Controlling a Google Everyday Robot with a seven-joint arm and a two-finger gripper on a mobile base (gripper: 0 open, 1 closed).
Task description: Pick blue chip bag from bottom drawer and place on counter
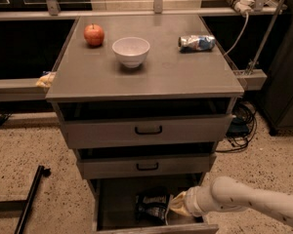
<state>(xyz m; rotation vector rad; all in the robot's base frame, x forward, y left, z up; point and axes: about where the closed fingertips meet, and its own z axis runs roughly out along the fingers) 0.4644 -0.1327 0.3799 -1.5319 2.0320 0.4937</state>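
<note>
1. The gripper (177, 204) is low inside the open bottom drawer (105, 204), at its right side, with the white arm (249, 203) reaching in from the near right
2. Its tip is right at the right edge of the blue chip bag (150, 206); I cannot tell whether the gripper is apart, together or clamped on the bag
3. The blue chip bag lies on the drawer floor, around the middle, near the front
4. The two upper drawers (146, 130) are each pulled out a little
5. On the counter (176, 74) a red apple (94, 34) sits far left, a white bowl (131, 51) just right of it, and a silver-and-blue can (197, 42) far right
</note>
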